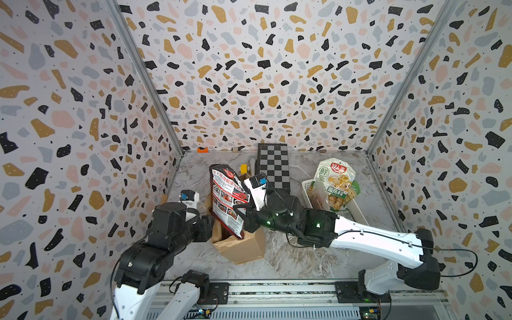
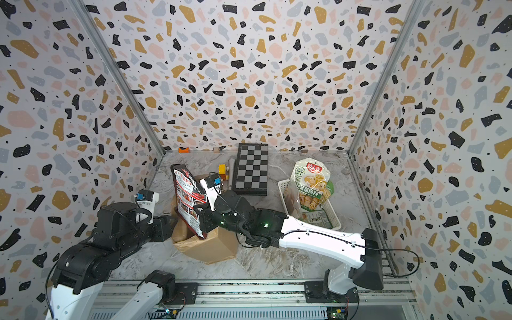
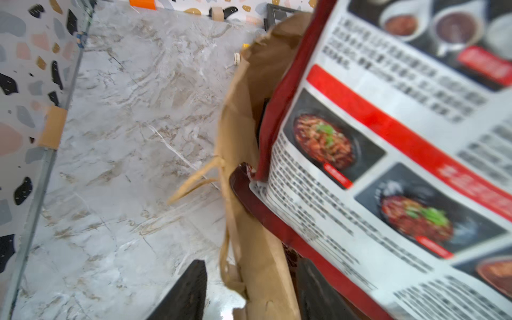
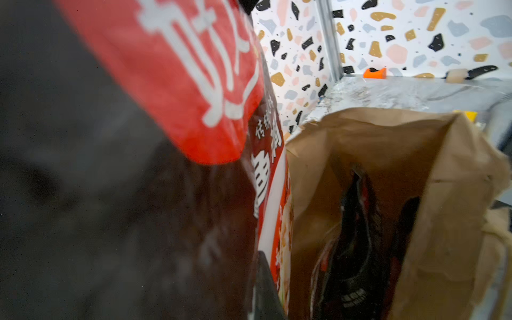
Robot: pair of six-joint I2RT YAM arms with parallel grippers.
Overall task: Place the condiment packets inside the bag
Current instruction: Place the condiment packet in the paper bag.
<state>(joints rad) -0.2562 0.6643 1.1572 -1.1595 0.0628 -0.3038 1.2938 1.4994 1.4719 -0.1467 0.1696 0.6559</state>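
Pkt (image 1: 228, 199) over bag (image 1: 243, 249); basket (image 1: 357, 214) w/ pkts (image 1: 335, 182) right.

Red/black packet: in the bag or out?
Partly in. The red/black packet's lower corner sits inside the bag's rim in the left wrist view; the rest stands above it, clamped in the right pincer.

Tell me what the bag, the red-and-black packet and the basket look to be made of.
The bag: brown kraft paper, matte, judging by its creases and crumpled rim.
The red-and-black packet: thin plastic film, glossy, judging by its sheen and soft bends; whether it is foil-lined cannot be told.
The basket: probably rigid white plastic, judging by its moulded, perforated walls.
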